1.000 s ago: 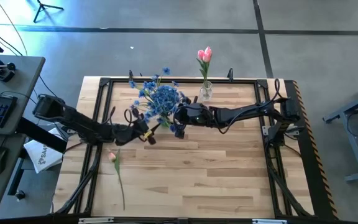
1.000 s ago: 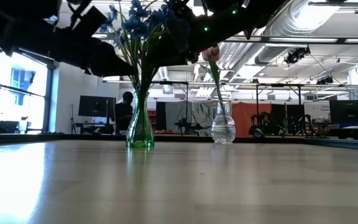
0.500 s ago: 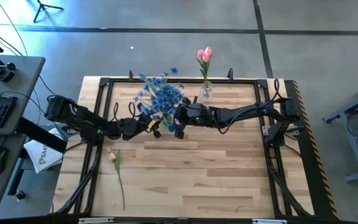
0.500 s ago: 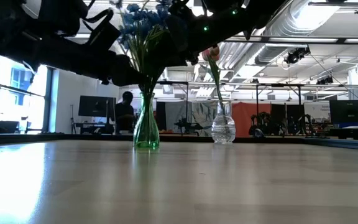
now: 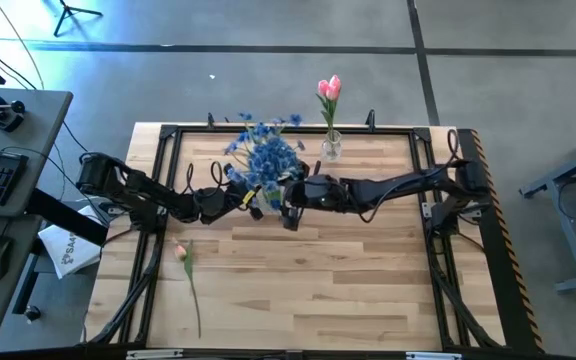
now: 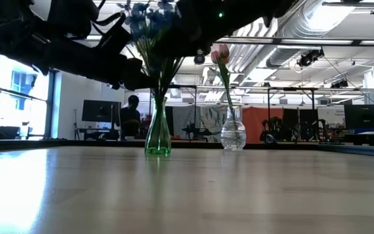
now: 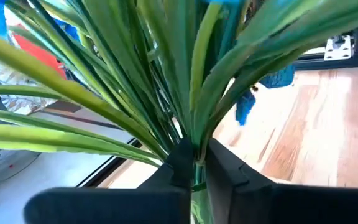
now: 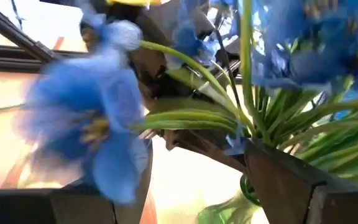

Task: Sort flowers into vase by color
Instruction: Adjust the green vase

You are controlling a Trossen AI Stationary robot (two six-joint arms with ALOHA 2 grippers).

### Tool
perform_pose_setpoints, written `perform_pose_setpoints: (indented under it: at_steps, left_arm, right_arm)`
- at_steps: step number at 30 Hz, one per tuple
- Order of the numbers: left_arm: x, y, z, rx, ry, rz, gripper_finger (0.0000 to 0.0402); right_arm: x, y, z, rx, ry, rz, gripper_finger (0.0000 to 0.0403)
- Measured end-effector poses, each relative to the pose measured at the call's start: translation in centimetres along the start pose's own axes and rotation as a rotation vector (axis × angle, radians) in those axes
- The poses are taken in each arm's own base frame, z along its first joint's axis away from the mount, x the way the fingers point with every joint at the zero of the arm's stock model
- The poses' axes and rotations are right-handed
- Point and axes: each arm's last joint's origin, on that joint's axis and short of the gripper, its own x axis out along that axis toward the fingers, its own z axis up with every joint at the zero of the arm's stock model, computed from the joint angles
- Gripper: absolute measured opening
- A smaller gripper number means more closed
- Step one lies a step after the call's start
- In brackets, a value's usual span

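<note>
The left gripper (image 5: 251, 196) is clamped on the stems of the blue flowers (image 5: 265, 157), its two fingers (image 7: 180, 163) pressed together around the green bundle just above the mouth of the green vase (image 6: 158, 135). The blossoms spread directly above and beyond this gripper. The right gripper (image 5: 286, 205) sits just on the other side of the same bunch, with leaves and blossoms crowding between its fingers (image 8: 291, 180); they appear spread apart, though the blurred blossoms hide much. Beyond the right gripper, a clear vase (image 5: 331, 148) holds a pink tulip (image 5: 329, 90). Near the left arm's side, well apart from its gripper, another pink flower (image 5: 188, 280) lies flat on the table (image 5: 368, 290).
</note>
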Motion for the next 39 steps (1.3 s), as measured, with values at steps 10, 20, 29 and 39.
perform_pose_setpoints:
  at_steps: [10,20,29,39]
  left_arm:
    - [0.0,0.0,-0.1,0.009,0.012,0.002,0.0007]
    - [0.3,0.8,-1.0,0.044,0.107,0.147,0.0006]
    - [1.1,3.1,-1.7,0.102,0.209,0.278,0.0006]
    - [2.0,7.3,-2.3,0.158,0.324,0.414,0.0006]
  right_arm:
    - [-4.5,2.1,1.4,-0.052,0.111,0.12,0.0249]
    - [-3.1,2.3,-3.8,0.053,0.273,0.195,0.0249]
    - [-3.7,2.7,-8.8,0.221,0.255,0.178,0.0249]
    - [-4.7,4.3,-10.4,0.268,0.212,0.198,0.0249]
